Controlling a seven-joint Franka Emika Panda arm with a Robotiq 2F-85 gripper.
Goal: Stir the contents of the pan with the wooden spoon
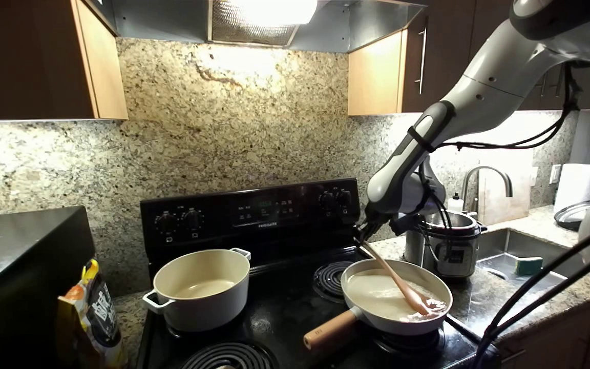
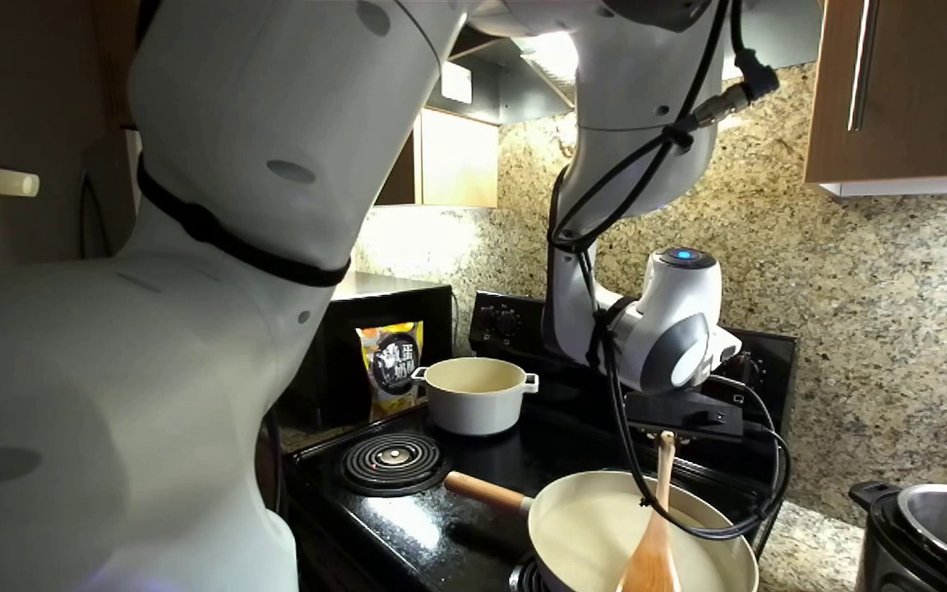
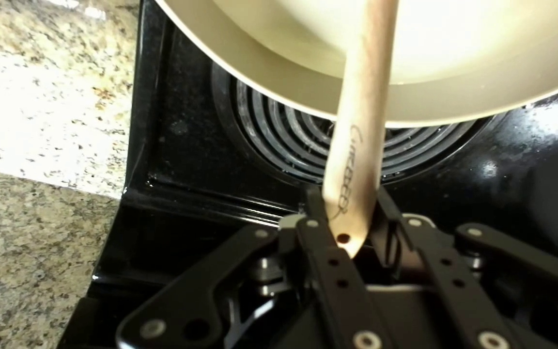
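Wooden spoon [image 1: 402,285] — top end gripped by the tool [image 3: 350,203] — slants lengthwise, bowl down, into the pan [image 1: 402,328].

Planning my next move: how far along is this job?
Done: slim light-brown wooden spoon clamped in the jaws. In hand: stirring, probably; spoon's bowl sits in pale creamy contents of the wide cream-white frying pan. Left: maybe more strokes, then lifting that bowl out.

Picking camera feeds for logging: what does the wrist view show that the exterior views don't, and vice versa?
Wrist view only: the lettering on the wooden spoon and, clearly, the claw clamping it from both sides.
Both exterior views only: the spoon's bowl, the pan handle, the printed bag and the hood light.
Shared: the pan, its pale contents and the spoon's handle.
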